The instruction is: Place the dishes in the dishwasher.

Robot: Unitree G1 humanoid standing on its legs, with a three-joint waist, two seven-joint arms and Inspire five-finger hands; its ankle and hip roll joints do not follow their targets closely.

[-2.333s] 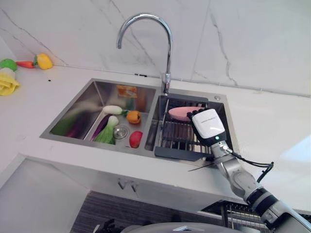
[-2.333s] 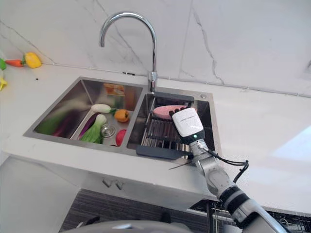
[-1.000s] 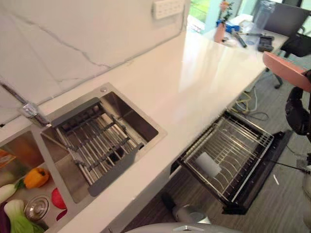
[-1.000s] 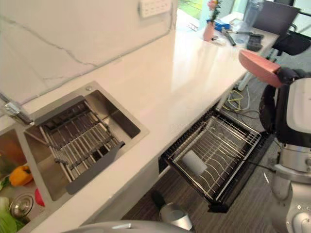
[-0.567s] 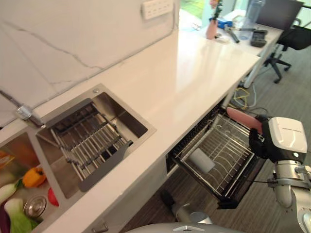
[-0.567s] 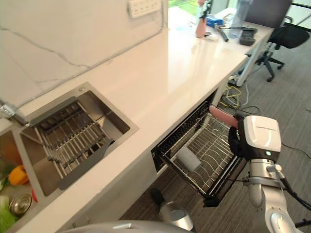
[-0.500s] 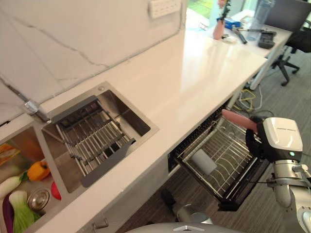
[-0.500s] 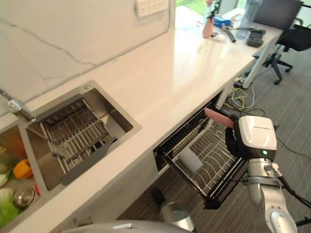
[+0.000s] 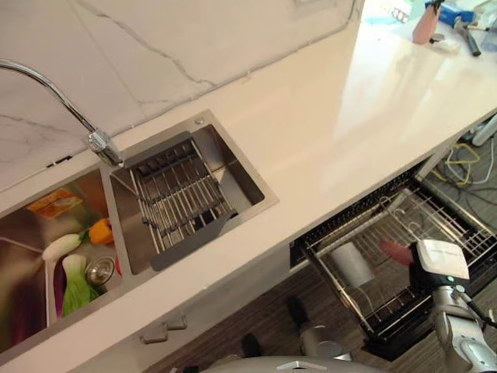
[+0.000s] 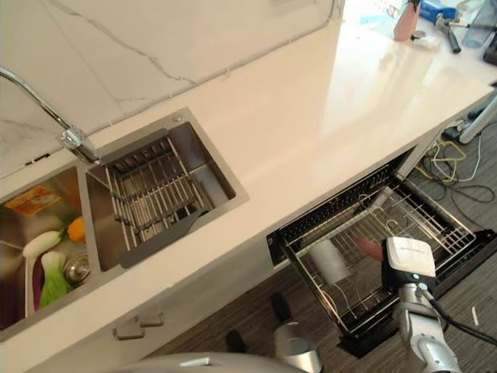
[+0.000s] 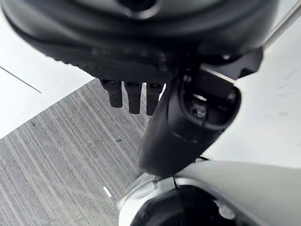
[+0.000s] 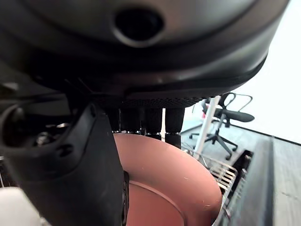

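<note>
I log, left to right: steel double sink [image 9: 194, 140] in the white stone counter [image 9: 334, 101], vegetables in its left basin; pulled-out wire dishwasher rack [image 9: 388, 233] holding a white cup [image 9: 353, 264]. My right robot hand [image 12: 89, 155], fingers and thumb clamped on a round pink plate [image 12: 174, 188], hangs over the rack. Left robot hand [image 11: 141, 94]: fingers relaxed, holding nothing, above grey floor.

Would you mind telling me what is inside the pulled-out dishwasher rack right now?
The dishwasher rack holds a pale cup lying on its side, and the right hand lowers a pink plate into it. The hand hides most of the plate.
</note>
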